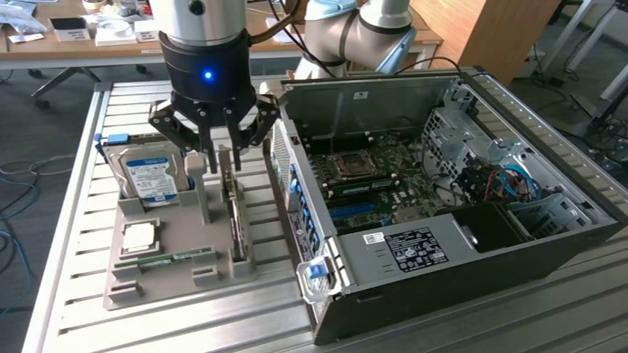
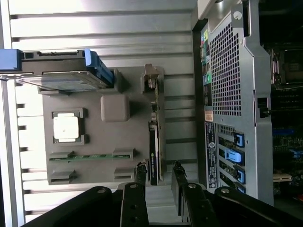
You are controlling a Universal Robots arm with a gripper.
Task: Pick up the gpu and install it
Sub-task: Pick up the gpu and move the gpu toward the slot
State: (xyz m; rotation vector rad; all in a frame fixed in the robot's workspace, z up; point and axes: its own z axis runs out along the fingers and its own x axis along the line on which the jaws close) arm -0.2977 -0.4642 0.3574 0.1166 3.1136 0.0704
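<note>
Counter [image 1: 147, 323]: slatted metal. A grey tray [image 1: 167, 283] sat on it at the exterior view's left, with an open PC case [image 1: 471, 257] just beside the tray on the exterior view's right.

Tray, near end: RAM [image 1: 167, 259] stood on its long edge in its slot. Just behind it sat the CPU [image 1: 140, 235].

Tray, right edge: the gpu [image 1: 235, 220] [image 2: 154, 142] stood on edge in its slot, running near to far, close to the case's rear panel. It was not lifted.

Tray, far left: a hard drive [image 1: 152, 182] stood tilted in its holder.

Gripper [image 1: 216, 163] [image 2: 158, 165] hung over the middle to near part of the gpu. The fingers [image 2: 140, 172] were partly spread, one on each side of the card's edge. One finger was very close to the card and a gap showed at the other, so there was no grip on the card.

Case interior: the motherboard [image 1: 383, 169] was exposed, side panel off.

Far: the arm [image 1: 363, 29] rose behind the case.
</note>
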